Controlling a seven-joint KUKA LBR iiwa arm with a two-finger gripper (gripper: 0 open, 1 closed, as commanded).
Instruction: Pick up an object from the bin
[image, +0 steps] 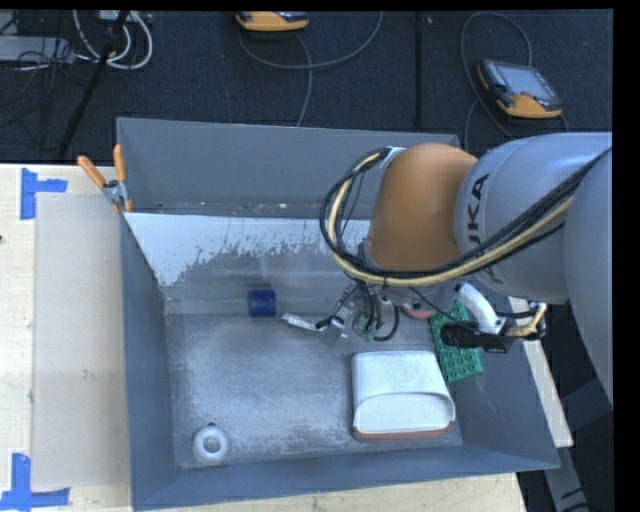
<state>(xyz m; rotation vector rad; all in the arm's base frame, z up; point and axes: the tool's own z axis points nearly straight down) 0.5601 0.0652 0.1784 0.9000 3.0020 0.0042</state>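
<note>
- the arm (540, 215) reaches in from the right, with its orange cover (420, 205) hanging over the back right part of the grey bin (150, 400), and black and yellow cables (345, 225) looped around that cover.
- the gripper (342, 318) sits low beneath the cover, close to the bin floor, near the foot of the back wall and a little right of the middle.
- the cover and wires hide most of it, so i cannot tell whether it is wide or narrow, and i see nothing clearly caught in it.
- the nearest loose thing on its left is a small blue cylinder (262, 302), lying at the foot of the back wall, near the gripper but apart from it.
- just in front of the gripper, toward the near wall, lies a white box (400, 392) with rounded corners and a brownish lower edge, flat on the floor in the right half.
- right of the box, a green board (460, 355) studded with small dots leans by the right wall, partly under the arm.
- a white ring (210, 442) lies alone in the near left corner, well apart from everything else.
- the floor between the cylinder, the ring and the box is bare, scuffed metal.
</note>
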